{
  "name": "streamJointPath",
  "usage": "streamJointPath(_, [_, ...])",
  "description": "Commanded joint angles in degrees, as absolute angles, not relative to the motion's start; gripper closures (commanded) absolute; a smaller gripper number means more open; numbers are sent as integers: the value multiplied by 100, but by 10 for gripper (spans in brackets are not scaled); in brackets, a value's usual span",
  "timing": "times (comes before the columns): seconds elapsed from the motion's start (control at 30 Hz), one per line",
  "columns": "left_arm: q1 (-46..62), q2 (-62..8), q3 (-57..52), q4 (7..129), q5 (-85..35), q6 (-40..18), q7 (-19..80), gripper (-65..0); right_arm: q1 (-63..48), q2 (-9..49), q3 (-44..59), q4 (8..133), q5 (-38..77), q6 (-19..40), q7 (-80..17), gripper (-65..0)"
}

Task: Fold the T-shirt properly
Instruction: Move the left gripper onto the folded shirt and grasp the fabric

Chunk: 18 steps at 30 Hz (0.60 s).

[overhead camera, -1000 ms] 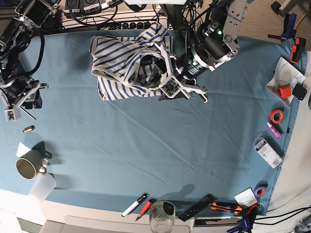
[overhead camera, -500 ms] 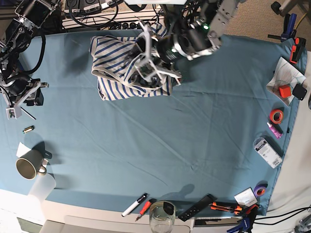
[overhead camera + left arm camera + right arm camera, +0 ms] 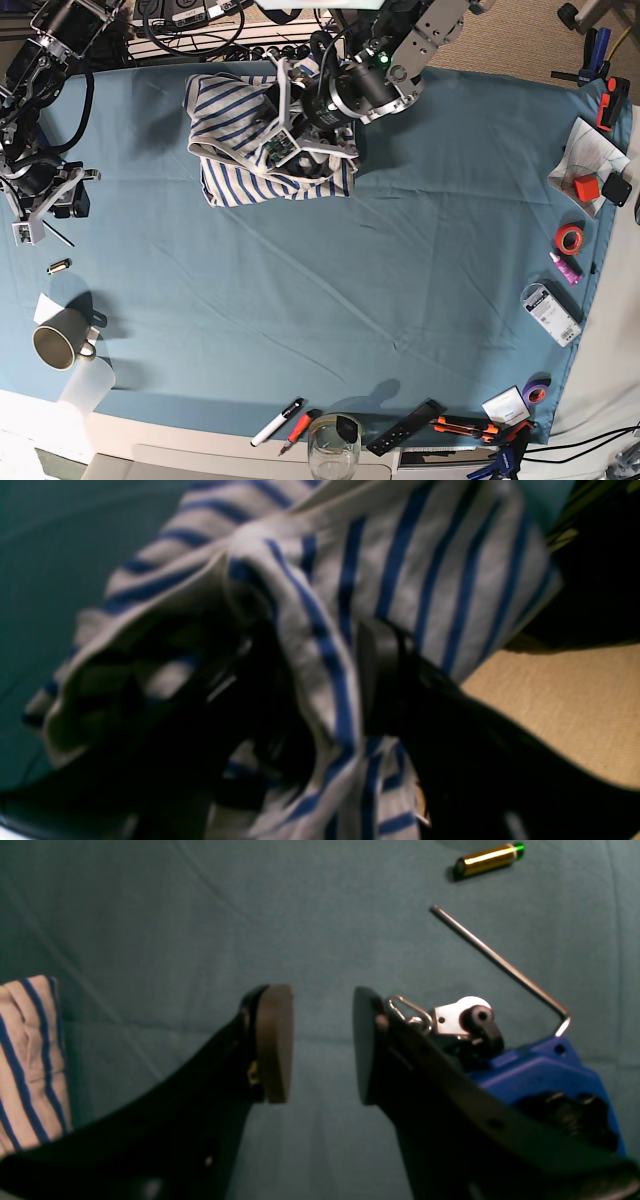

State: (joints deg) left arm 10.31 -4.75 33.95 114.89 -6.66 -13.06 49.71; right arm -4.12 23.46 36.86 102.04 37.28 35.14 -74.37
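Note:
The white, blue-striped T-shirt (image 3: 235, 130) lies bunched at the back middle of the teal table cloth (image 3: 330, 290). My left gripper (image 3: 283, 140) reaches over the pile from the right. In the left wrist view a raised fold of the T-shirt (image 3: 320, 680) runs between the dark fingers (image 3: 380, 675), which are still partly open; this view is blurred. My right gripper (image 3: 35, 225) hangs near the left table edge. In its wrist view it (image 3: 320, 1040) is open and empty above the cloth, with a shirt edge (image 3: 27, 1055) at far left.
A battery (image 3: 487, 859) and a hex key (image 3: 500, 962) lie by my right gripper. A mug (image 3: 58, 343) sits front left. Markers (image 3: 277, 422) and a glass (image 3: 333, 445) are at the front edge. Tape rolls (image 3: 570, 238) and small tools line the right edge.
My left arm has swung left from the shirt's right edge to over the pile. The right arm has barely moved.

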Motion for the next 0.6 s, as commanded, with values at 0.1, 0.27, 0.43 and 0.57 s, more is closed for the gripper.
streamJointPath(0.1, [886,-429,3395,11601,-705,-1247,4897,-65,-333,2473,3719,10283,3767,3500,-7277,-205])
streamJointPath(0.27, [873,-434,3393,11758,-701,-1249,5269,0,-331,2473,3719,10283,3765,3500,-7061,-205])
streamJointPath(0.43, [1033,-482,3393,12101,-701,-1249,5537,0,-331,2473,3719,10278,3767,3500,-7002,-205])
streamJointPath(0.57, [1420,-484,3382,12685,-502,-1356,5577,0,-331,2458,3719,10263,3769,3500,-6980,-205])
